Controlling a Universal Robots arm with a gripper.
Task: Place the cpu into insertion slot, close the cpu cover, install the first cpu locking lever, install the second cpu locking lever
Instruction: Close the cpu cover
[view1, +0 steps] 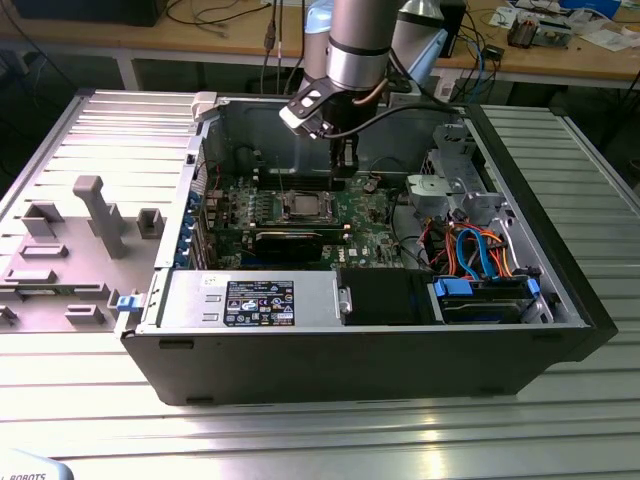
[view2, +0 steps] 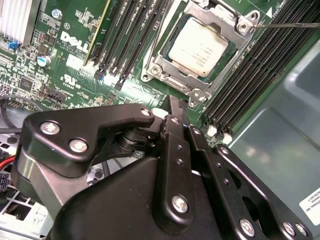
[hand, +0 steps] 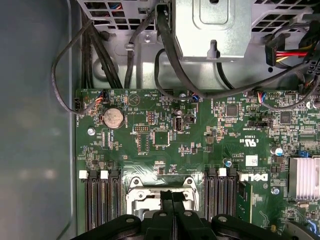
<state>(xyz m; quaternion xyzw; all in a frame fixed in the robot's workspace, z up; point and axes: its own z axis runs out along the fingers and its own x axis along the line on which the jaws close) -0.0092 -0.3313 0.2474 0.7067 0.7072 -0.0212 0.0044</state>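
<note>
cpu (view2: 200, 47) sits flat in the insertion slot (hand: 136, 196), grey top up. cpu cover (view2: 164, 64) lies down over it, its window framing the chip, so it looks closed. A thin lever (view2: 292, 24) stands up from the slot's corner; probably unlatched, hard to tell. gripper (hand: 173, 196) hangs just above the slot's edge, between the two banks of memory slots (hand: 220, 197). Its fingers are pressed together with nothing in them: likely a narrow tip for pushing a lever, not for grasping.

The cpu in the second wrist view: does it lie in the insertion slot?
Yes, the cpu lies flat inside the silvery metal rim of the insertion slot.
</note>
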